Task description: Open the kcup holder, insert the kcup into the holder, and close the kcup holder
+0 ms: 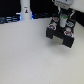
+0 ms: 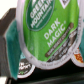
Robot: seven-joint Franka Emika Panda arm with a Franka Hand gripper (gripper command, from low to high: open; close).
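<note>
Green kcup (image 2: pixel 47 32) with white lettering filling the wrist view, gripper (image 1: pixel 63 17) clamped on it above the black kcup holder (image 1: pixel 62 33), near the bench's (image 1: pixel 25 55) far edge

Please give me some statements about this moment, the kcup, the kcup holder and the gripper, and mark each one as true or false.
1. The kcup holder has its tray pulled open. True.
2. The gripper rests on the white table, far from the holder. False: it is over the open tray.
3. In the wrist view the kcup has a green lid reading "Dark Magic". True.
4. The tray holds no other pods. False: the wrist view shows another pod beside the kcup.
5. The kcup lies loose on the table. False: it sits between the gripper's fingers.
</note>
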